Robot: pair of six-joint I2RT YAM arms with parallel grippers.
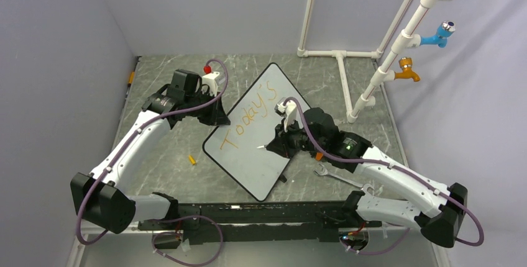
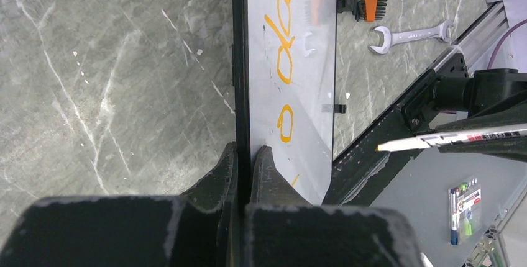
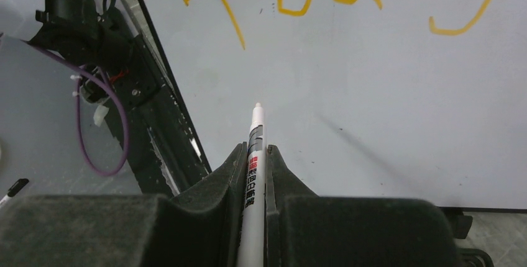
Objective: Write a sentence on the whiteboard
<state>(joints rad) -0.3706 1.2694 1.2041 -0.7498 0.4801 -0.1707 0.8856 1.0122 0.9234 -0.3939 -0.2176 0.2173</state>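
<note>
Left pincer (image 2: 243, 152) is clamped tight on the black rim of the whiteboard (image 1: 252, 166) — a sensible hold, since the board looks stiff, light and slick-faced. It sits angled mid-tabletop (image 1: 168, 155), the sentence (image 1: 250, 121) reading just "Today's". Right pincer (image 3: 253, 150) is pinched shut on the slim marker (image 3: 256, 121) — tip poised below the lettering.

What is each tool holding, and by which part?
Left tool clamps the whiteboard by its black edge; right tool grips a white marker by its barrel.
</note>
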